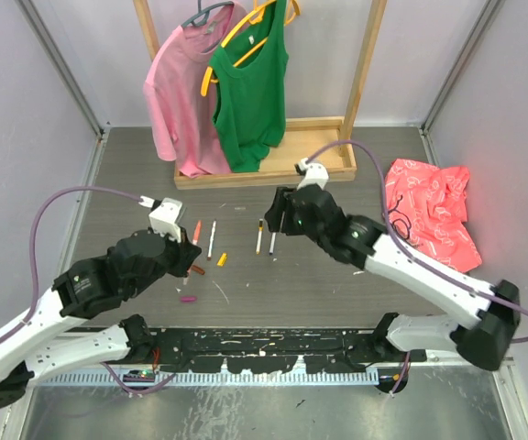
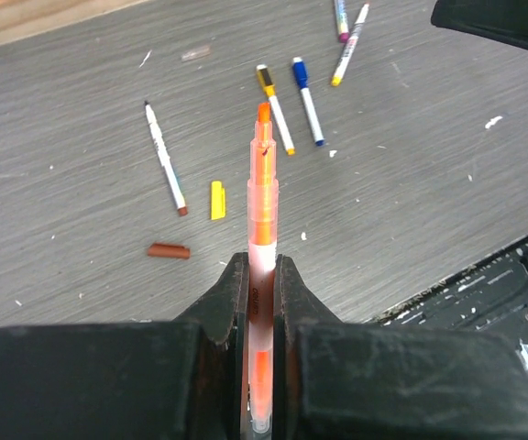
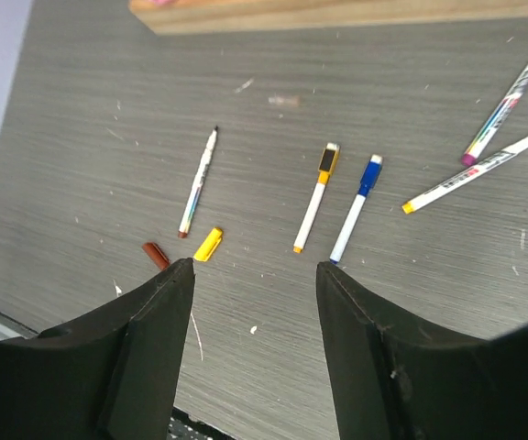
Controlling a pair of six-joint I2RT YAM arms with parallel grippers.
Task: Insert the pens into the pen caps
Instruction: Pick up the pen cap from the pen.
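we see the left claw (image 2: 261, 286) clamped tight on the orange pen (image 2: 262, 179). the barrel runs out between the fingers (image 2: 232, 302) and the orange tip points away over the tabletop (image 2: 429, 202). the right claw (image 3: 255, 275) hovers above the tabletop with its fingers (image 3: 159, 339) spread wide and nothing between them. ahead of it two pens lie side by side, near each other but apart: the yellow-ended pen (image 3: 315, 197) and the blue-ended pen (image 3: 357, 208). to their left lies the brown-tipped pen (image 3: 198, 181). just beside its brown end is the yellow cap (image 3: 208, 244), with the brown cap (image 3: 156, 255) next to that, and neither cap is on a pen. off to the right the magenta-ended pen (image 3: 507, 101) and another white pen (image 3: 475, 171) lie close together. from above we also see the magenta cap (image 1: 188, 298) lying alone on the tabletop near the left arm.
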